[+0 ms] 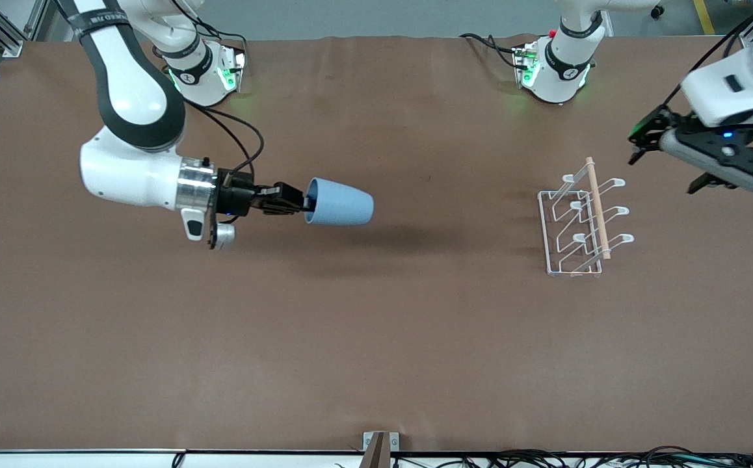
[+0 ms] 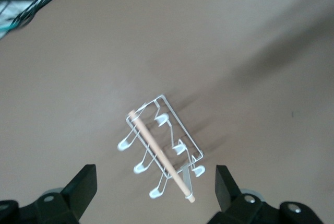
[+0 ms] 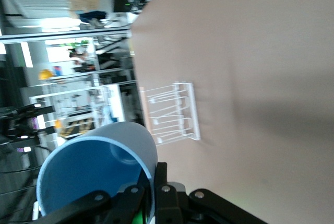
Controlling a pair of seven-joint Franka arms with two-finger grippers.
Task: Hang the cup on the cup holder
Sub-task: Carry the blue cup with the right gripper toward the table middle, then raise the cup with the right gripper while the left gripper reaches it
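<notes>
My right gripper (image 1: 303, 201) is shut on the rim of the light-blue cup (image 1: 341, 202) and holds it on its side in the air over the middle of the table, base pointing toward the left arm's end. In the right wrist view the cup (image 3: 99, 174) shows its darker blue inside, with one finger inside the rim and one outside. The white wire cup holder (image 1: 583, 221) with its wooden rod stands on the table toward the left arm's end. It also shows in the left wrist view (image 2: 163, 148) and the right wrist view (image 3: 171, 114). My left gripper (image 2: 155, 190) is open and empty, in the air above the holder.
The brown table (image 1: 376, 338) carries nothing else. Both arm bases (image 1: 555, 68) stand along its edge farthest from the front camera. A small bracket (image 1: 380, 445) sits at the near edge.
</notes>
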